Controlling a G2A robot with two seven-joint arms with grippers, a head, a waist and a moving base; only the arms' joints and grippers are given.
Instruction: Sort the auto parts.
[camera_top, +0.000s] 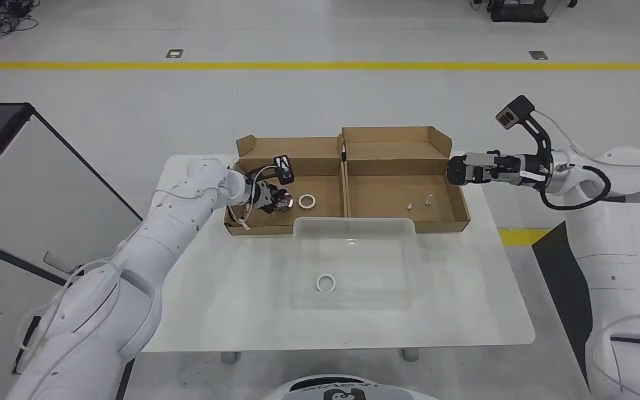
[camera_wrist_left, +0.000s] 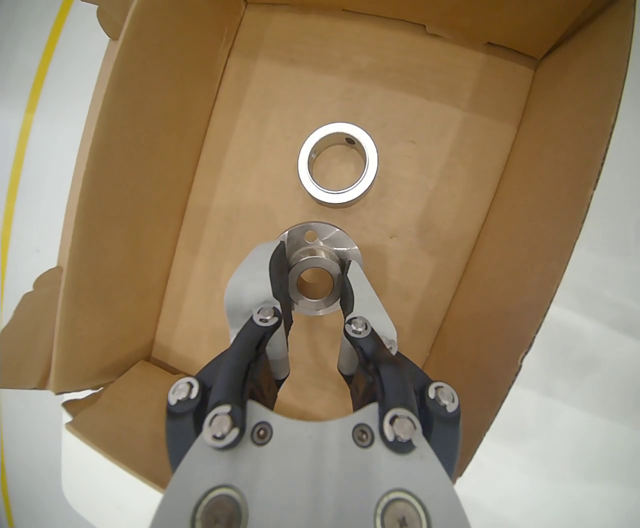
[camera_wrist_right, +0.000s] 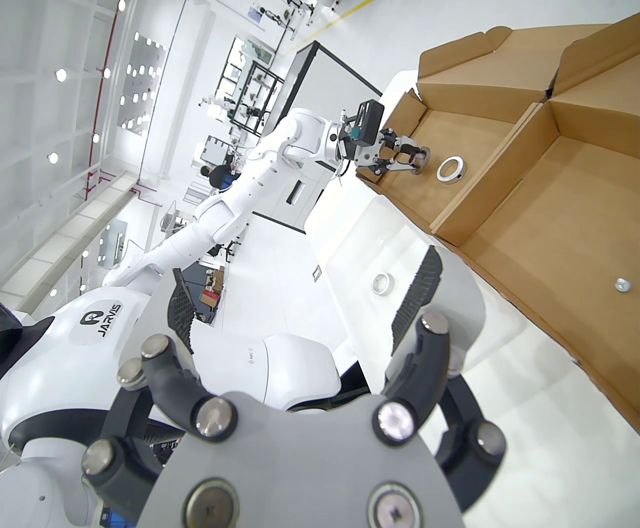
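Left gripper (camera_wrist_left: 312, 275) is clamped on the flanged bushing (camera_wrist_left: 325, 239), hub pinched right between the fingertips, inside the left cardboard box (camera_wrist_left: 240, 150). Shiny bare metal, round flange with one small hole, bored through. A steel ring (camera_wrist_left: 336, 196) lies just ahead on the box floor. Right gripper (camera_wrist_right: 300, 300) hangs wide open beside the right box (camera_wrist_right: 550, 200).

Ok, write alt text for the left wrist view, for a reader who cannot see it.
The left pincer is shut on a flanged metal bushing, gripping its hub, inside an open cardboard box. A metal ring lies flat on the box floor just beyond the bushing, not touching it.
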